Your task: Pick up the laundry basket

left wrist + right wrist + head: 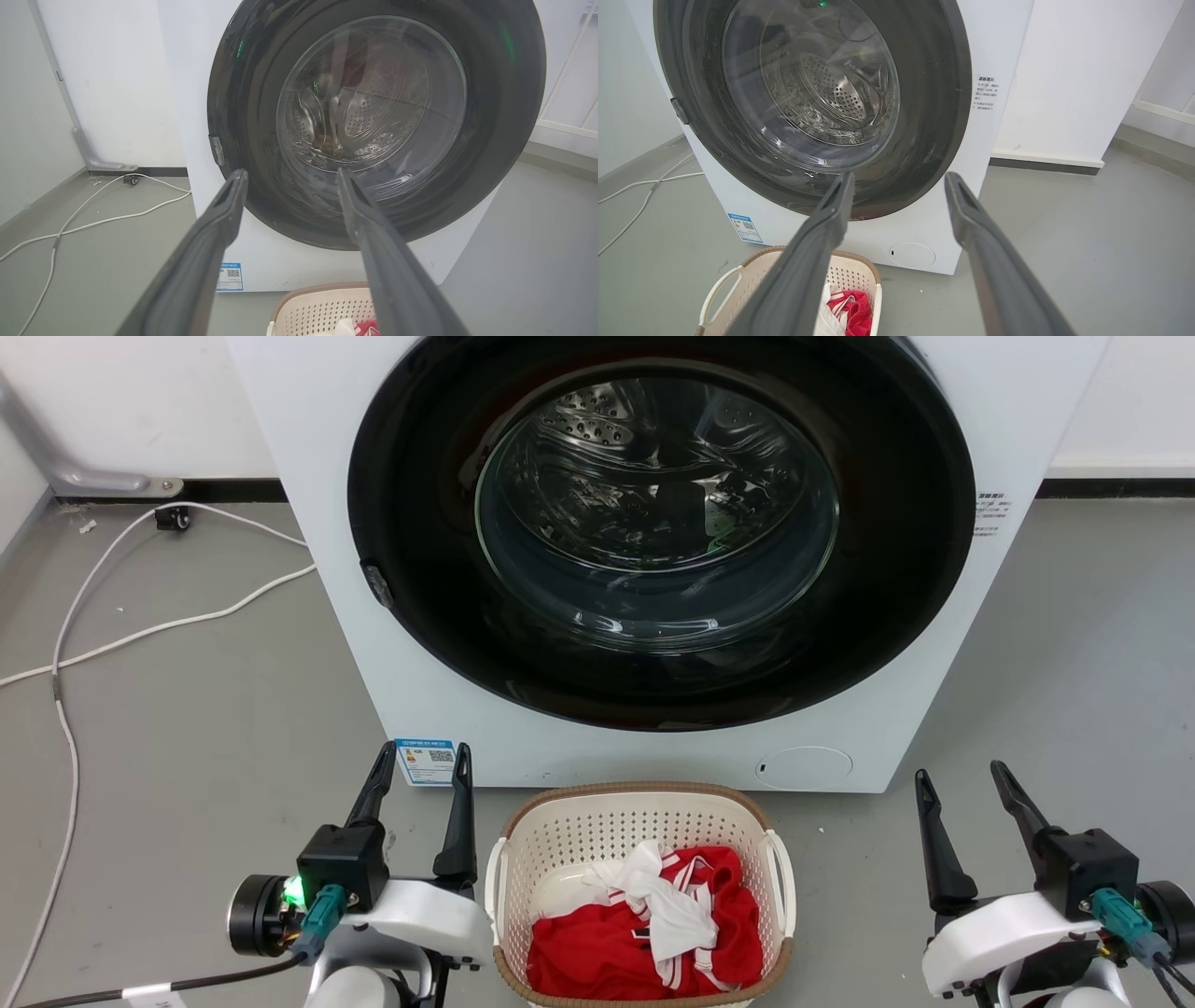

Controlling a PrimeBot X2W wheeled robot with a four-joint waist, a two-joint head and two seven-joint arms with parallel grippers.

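I count one laundry basket (607, 831) on the floor (187, 728), just before one washing machine (355, 644), between two claws: left claw (425, 749) and right claw (961, 771), both spread wide, empty. My head view shows two basket handles (782, 887); my right wrist view shows two.

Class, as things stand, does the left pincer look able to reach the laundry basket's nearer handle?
Probably yes: the left pincer is open beside the laundry basket, with nothing between it and the white handle on that side.

Bare laundry test room: front-load washing machine (644, 551) against white wall (121, 401), grey floor (187, 691), loose white cable (140, 616) at left.
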